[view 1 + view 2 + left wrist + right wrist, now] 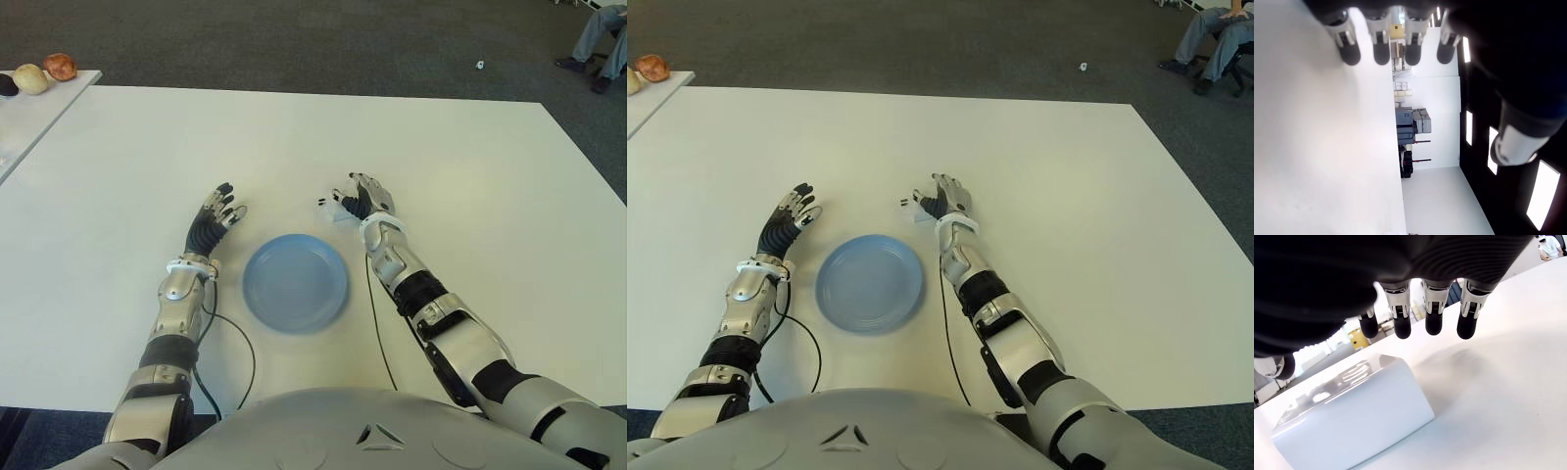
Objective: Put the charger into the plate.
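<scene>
I've got the right hand (361,199) over the white charger (1354,418) on the table (470,176) beyond the blue plate (295,282), fingers (1433,313) apart, nothing gripped; left hand (214,217) open left of plate.

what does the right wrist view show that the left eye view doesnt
Only the right wrist view shows the white charger close up as a glossy block lying on the table under the spread fingers, untouched. Only the left eye view shows the blue plate and the left hand. Both show the right hand and the white table.
</scene>
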`<state>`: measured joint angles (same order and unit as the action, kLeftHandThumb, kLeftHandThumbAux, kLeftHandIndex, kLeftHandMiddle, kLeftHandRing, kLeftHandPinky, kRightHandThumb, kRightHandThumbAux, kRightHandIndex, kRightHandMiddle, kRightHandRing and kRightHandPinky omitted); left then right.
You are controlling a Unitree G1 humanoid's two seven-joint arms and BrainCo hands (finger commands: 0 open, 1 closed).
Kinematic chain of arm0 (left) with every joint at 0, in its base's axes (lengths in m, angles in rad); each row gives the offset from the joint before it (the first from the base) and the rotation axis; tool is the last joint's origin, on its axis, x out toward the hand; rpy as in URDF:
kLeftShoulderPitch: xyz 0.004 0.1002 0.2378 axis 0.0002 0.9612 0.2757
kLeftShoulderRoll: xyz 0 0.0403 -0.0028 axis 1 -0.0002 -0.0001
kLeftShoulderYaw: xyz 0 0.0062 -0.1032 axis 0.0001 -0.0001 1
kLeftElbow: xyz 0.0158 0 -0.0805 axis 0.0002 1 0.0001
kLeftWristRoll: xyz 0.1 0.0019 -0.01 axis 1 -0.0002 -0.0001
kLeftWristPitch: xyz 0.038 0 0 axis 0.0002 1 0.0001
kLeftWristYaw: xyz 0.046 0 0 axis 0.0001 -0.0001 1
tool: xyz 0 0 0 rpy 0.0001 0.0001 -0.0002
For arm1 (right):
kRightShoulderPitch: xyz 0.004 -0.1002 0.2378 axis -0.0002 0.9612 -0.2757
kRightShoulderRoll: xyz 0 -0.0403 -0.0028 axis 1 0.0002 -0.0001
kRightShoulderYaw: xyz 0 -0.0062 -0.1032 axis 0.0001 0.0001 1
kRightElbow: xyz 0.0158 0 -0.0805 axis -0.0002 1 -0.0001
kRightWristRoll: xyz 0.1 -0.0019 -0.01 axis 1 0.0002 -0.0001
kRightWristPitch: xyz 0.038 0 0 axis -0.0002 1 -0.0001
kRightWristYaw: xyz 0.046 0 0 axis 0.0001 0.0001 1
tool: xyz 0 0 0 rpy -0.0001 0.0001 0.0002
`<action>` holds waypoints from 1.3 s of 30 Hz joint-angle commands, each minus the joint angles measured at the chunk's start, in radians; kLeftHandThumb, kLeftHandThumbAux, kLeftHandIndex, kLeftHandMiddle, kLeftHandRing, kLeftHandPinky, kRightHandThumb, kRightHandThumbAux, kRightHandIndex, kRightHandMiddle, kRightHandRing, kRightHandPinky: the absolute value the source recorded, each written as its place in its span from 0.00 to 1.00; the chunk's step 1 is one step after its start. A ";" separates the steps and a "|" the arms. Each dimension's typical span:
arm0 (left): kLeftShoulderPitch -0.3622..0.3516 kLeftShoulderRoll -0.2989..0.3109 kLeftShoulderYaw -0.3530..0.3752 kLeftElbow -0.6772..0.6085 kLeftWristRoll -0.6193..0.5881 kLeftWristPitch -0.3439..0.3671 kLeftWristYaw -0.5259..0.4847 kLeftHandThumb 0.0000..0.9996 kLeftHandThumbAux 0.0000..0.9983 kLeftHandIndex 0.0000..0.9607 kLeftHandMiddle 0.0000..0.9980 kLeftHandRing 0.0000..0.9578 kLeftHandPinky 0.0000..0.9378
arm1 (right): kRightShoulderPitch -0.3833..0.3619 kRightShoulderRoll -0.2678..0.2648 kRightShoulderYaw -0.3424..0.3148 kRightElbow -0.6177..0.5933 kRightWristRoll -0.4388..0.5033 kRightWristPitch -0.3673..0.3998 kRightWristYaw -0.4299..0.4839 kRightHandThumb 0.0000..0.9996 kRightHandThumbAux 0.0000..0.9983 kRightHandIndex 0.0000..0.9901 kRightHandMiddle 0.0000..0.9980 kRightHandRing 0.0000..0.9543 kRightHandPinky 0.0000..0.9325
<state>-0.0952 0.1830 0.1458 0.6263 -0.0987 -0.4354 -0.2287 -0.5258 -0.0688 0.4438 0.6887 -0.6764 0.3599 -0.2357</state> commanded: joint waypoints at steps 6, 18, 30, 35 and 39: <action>0.010 -0.008 -0.006 -0.002 0.002 0.014 0.004 0.00 0.59 0.00 0.03 0.00 0.00 | 0.018 0.020 0.011 -0.024 -0.008 0.045 -0.008 0.25 0.22 0.00 0.00 0.00 0.00; 0.006 -0.014 -0.009 0.002 0.004 0.019 0.008 0.00 0.60 0.00 0.03 0.01 0.00 | 0.026 0.027 0.031 -0.048 -0.016 0.065 -0.003 0.23 0.22 0.00 0.00 0.00 0.00; 0.003 -0.016 -0.009 0.010 0.009 0.008 0.013 0.00 0.59 0.00 0.03 0.01 0.00 | 0.035 0.020 0.059 -0.044 -0.017 0.040 -0.011 0.22 0.21 0.00 0.00 0.00 0.00; 0.003 -0.016 -0.010 0.010 0.010 0.009 0.015 0.00 0.59 0.00 0.03 0.01 0.00 | 0.036 0.018 0.062 -0.038 -0.015 0.029 -0.018 0.22 0.21 0.00 0.00 0.00 0.00; 0.003 -0.015 -0.011 0.010 0.010 0.012 0.014 0.00 0.59 0.00 0.03 0.01 0.00 | 0.038 0.017 0.065 -0.032 -0.015 0.017 -0.027 0.21 0.21 0.00 0.00 0.00 0.00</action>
<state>-0.0952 0.1776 0.1418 0.6262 -0.0976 -0.4368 -0.2252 -0.5055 -0.0466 0.5032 0.6427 -0.6862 0.3914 -0.2563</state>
